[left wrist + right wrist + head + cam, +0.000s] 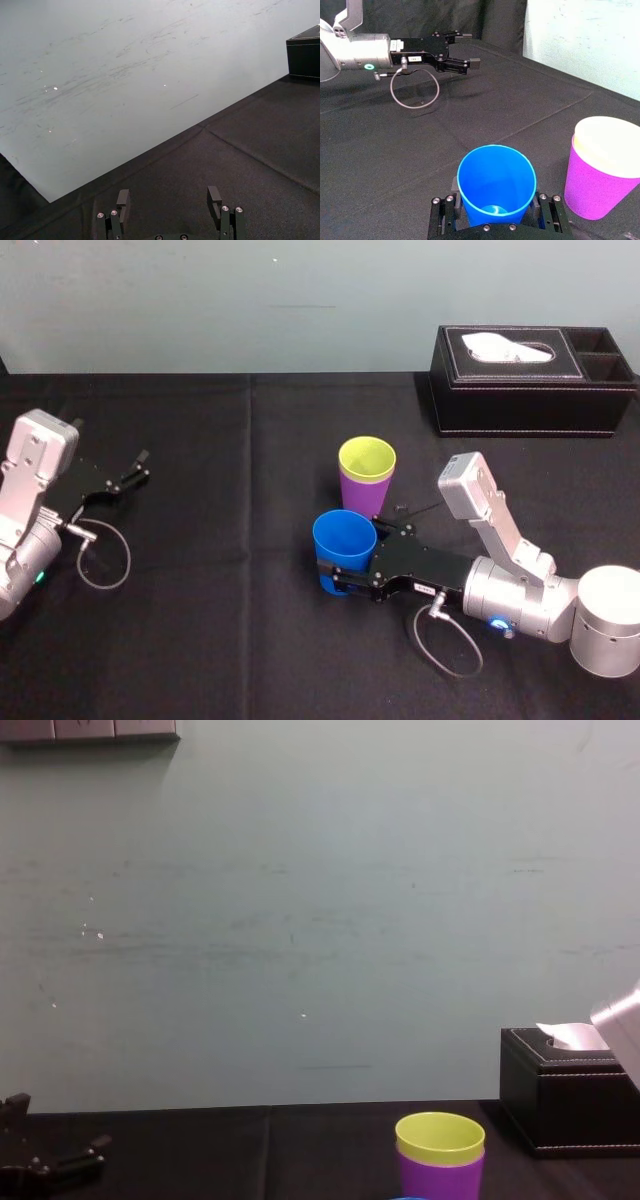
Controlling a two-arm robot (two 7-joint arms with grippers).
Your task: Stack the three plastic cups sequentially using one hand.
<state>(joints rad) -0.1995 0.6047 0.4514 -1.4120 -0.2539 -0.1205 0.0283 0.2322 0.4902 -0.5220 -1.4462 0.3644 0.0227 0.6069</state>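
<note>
Two of the three cups are already nested in the head view: the yellow-green cup [367,455] sits inside the purple cup [366,496], near the middle of the bench [230,640]. Just beside them, nearer the robot, the blue cup [344,536] is upright, and the right gripper [336,578] grips its lower part. The left gripper [135,472] is parked well apart on the left.

In the left wrist view its fingers [123,200] are spread and hold nothing.

In the right wrist view the blue cup sits between the right fingers. I cannot tell if it is lifted.

In the chest view the nested pair stands left of the tissue box [570,1110].

I judge one step is left: putting the blue cup into the yellow-green cup.
</note>
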